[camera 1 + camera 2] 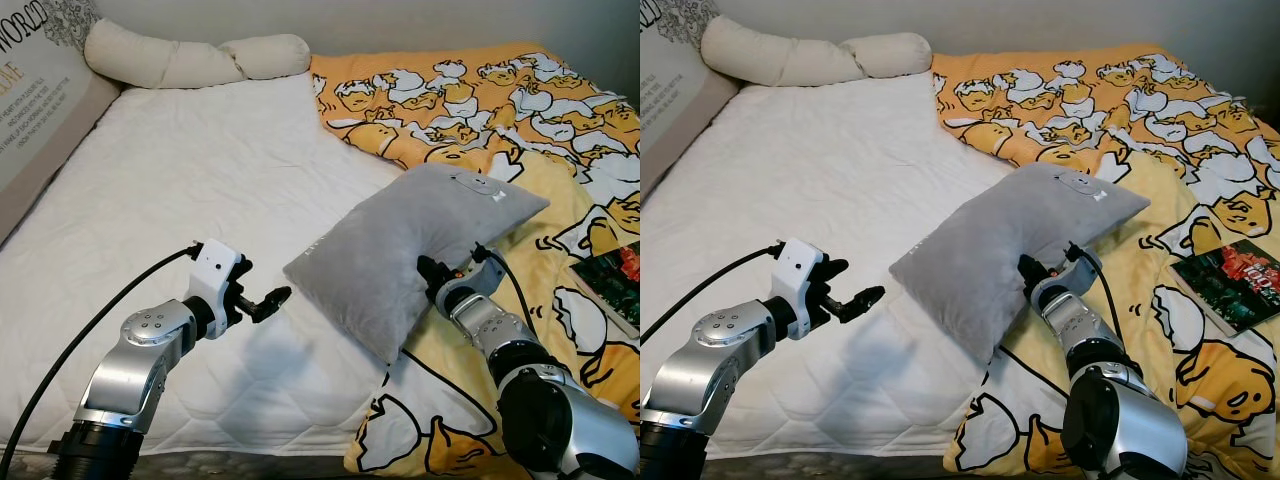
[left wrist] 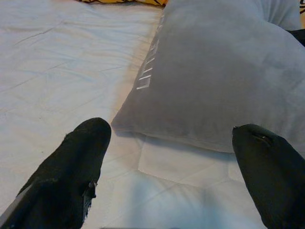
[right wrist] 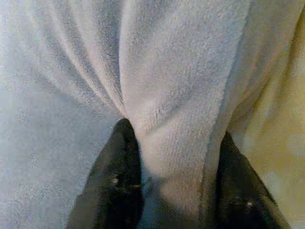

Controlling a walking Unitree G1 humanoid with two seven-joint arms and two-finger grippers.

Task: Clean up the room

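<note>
A grey plush pillow (image 1: pixel 400 250) lies tilted on the bed, half on the white mattress (image 1: pixel 200 200) and half on the yellow duck-print blanket (image 1: pixel 480 100). My right gripper (image 1: pixel 430 275) is pressed into the pillow's right side and is shut on a pinched fold of its fabric (image 3: pixel 171 143). My left gripper (image 1: pixel 268 300) hovers over the mattress just left of the pillow's lower corner, open, with nothing between its fingers (image 2: pixel 71 167). The pillow's edge with white lettering (image 2: pixel 147 71) lies straight ahead of it.
A long cream bolster (image 1: pixel 190 58) lies at the head of the bed. A printed cushion (image 1: pixel 40 90) leans at the far left. A dark book or magazine (image 1: pixel 612 280) rests on the blanket at the right edge. The mattress front edge is near my arms.
</note>
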